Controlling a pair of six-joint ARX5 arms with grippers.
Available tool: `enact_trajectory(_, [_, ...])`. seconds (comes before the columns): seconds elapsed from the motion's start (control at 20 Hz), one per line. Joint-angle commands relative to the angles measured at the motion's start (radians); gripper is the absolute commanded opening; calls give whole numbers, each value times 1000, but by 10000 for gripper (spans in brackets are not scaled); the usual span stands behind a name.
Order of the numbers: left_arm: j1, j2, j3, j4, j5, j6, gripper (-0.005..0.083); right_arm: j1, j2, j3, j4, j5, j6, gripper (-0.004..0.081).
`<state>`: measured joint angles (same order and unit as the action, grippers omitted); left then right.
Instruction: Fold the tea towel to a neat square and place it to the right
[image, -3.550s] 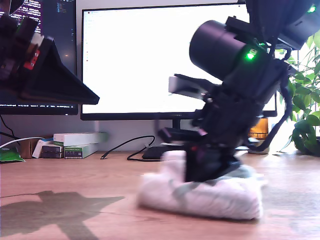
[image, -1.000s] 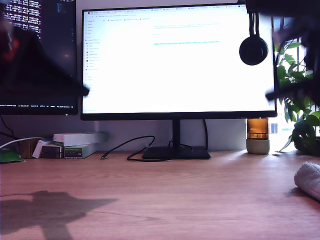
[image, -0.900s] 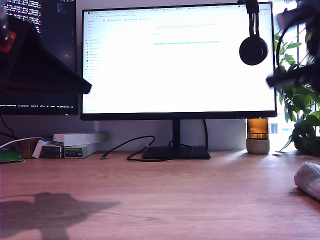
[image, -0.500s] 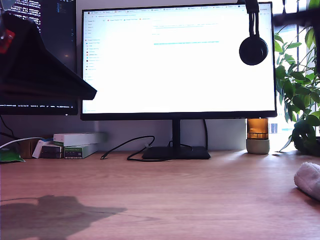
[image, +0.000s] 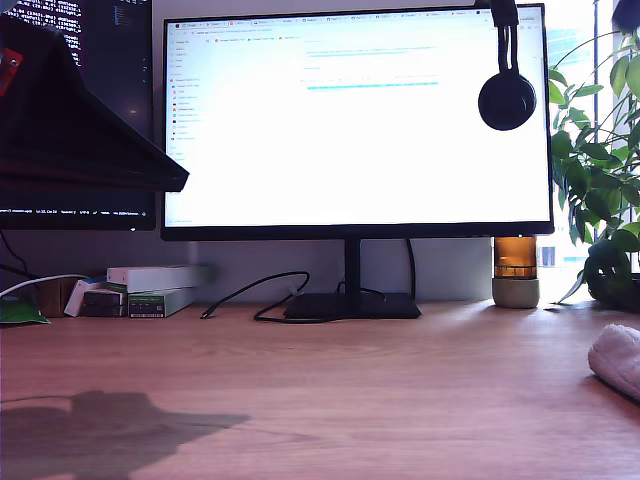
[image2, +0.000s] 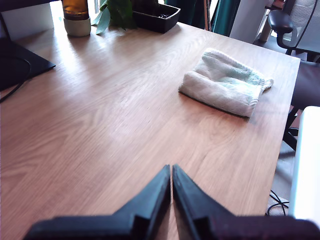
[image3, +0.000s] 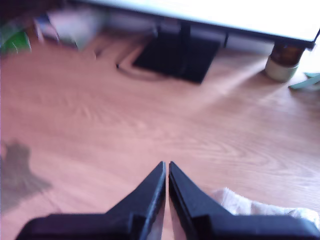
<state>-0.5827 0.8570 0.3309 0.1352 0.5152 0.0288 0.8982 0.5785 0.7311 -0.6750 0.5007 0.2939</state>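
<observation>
meanwhile no legible writing anywhere, folded tea towel (image2: 223, 82) on desk (image2: 110, 115), both end effectors clenched, empty

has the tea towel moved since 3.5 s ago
Yes. The tea towel went from below the monitor to the exterior view's right edge, past the amber jar.

First tool (image2: 171, 172), second tool (image3: 167, 167): black, tapered wedge fingers.

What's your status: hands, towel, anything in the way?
My first hand shut, empty. My second hand shut, empty. Tea towel folded, lying at exterior view's right. Nothing in the way.
</observation>
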Motion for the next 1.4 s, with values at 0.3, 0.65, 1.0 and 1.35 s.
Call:
enact_trajectory(0.3, [32,-21,1,79,-88,-29,-21,-76,7,-7,75,133,-191,-2])
enact_trajectory(0.65, [195,-21,0,69,-94,-60,-21,-471,12,-164,344,-145,-269,-2])
enact_trajectory(1.0, [385,-65,0,43,-89,-94,-21,-978,12,-214,416,-550,-286,-2])
enact_trajectory(1.35, [573,-259,0,-95,-93,-101,-21,-1195,12,-288,461,-785,-309,-2])
